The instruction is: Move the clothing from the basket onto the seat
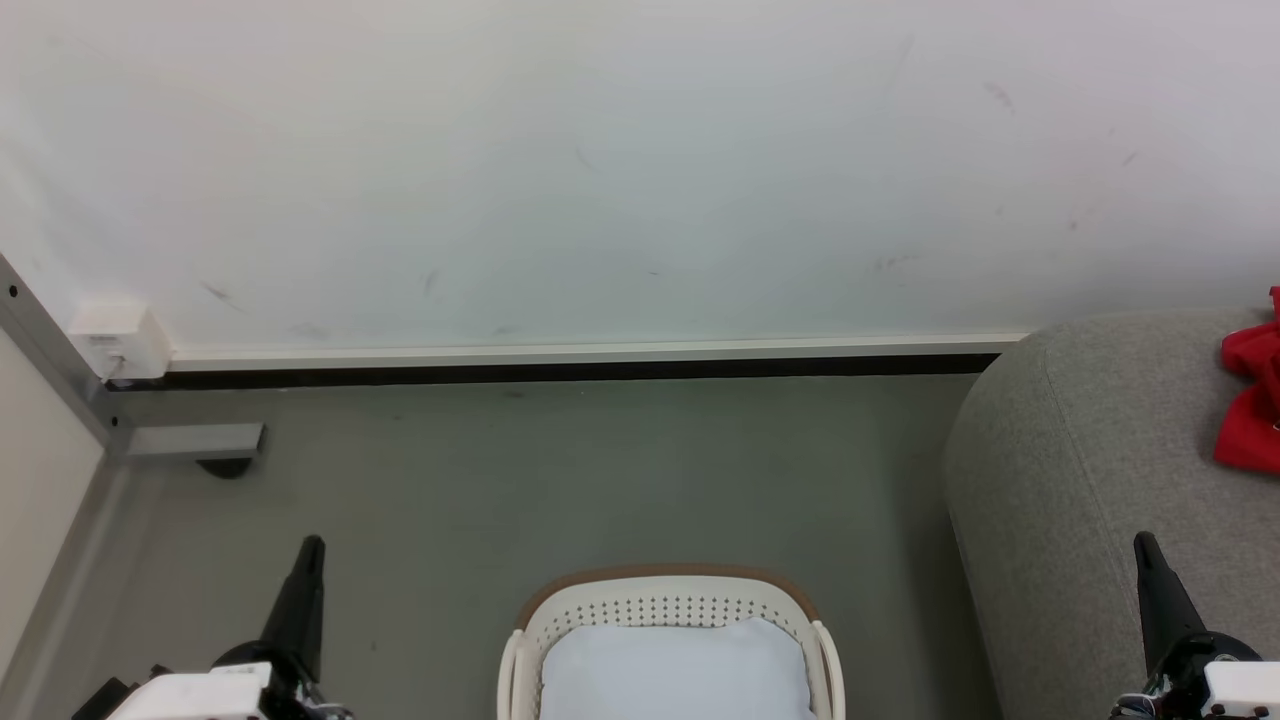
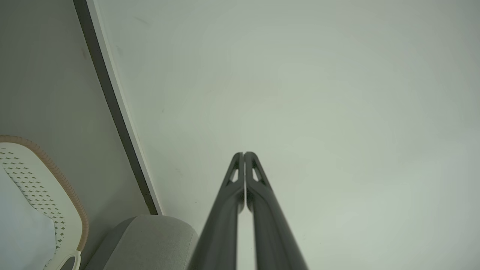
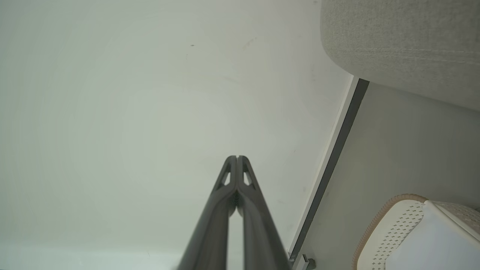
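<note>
Some clothing beyond right edge

The left gripper and right gripper each carry two long, matte dark-grey fingers with triangular cut-outs near slim tips, rising from black wrist housings joined to white casings.

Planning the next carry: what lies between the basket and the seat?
Bare grey floor lies between the basket and the seat, per the head view.
</note>
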Tool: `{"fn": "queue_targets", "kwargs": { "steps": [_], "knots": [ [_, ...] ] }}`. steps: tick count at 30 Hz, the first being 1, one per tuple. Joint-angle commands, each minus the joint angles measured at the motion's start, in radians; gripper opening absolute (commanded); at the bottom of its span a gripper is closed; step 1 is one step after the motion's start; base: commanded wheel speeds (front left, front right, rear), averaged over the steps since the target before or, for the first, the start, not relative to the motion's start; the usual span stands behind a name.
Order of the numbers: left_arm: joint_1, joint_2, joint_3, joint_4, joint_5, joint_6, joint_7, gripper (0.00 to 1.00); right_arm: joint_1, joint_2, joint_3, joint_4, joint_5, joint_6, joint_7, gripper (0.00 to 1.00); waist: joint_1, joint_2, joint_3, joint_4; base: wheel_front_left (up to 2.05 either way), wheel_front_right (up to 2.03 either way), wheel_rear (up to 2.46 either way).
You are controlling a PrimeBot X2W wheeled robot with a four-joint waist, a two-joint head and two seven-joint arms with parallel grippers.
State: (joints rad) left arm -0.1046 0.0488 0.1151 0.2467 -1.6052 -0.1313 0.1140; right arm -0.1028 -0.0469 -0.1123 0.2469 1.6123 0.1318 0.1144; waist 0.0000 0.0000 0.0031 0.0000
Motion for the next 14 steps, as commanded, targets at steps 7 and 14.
{"fn": "queue_targets", "kwargs": {
  "steps": [7,14],
  "knots": [
    [-0.008,0.002,0.002,-0.003,-0.014,-0.001,0.004,0.00,-0.012,-0.006,-0.004,-0.005,0.001,-0.002,0.003,0.00,0.0000,0.0000,0.000,0.000,0.00,0.00,0.00],
    [-0.008,0.002,0.002,-0.003,-0.014,-0.001,0.004,0.00,-0.012,-0.006,-0.004,-0.005,0.001,-0.002,0.003,0.00,0.0000,0.0000,0.000,0.000,0.00,0.00,0.00]
  ]
}}
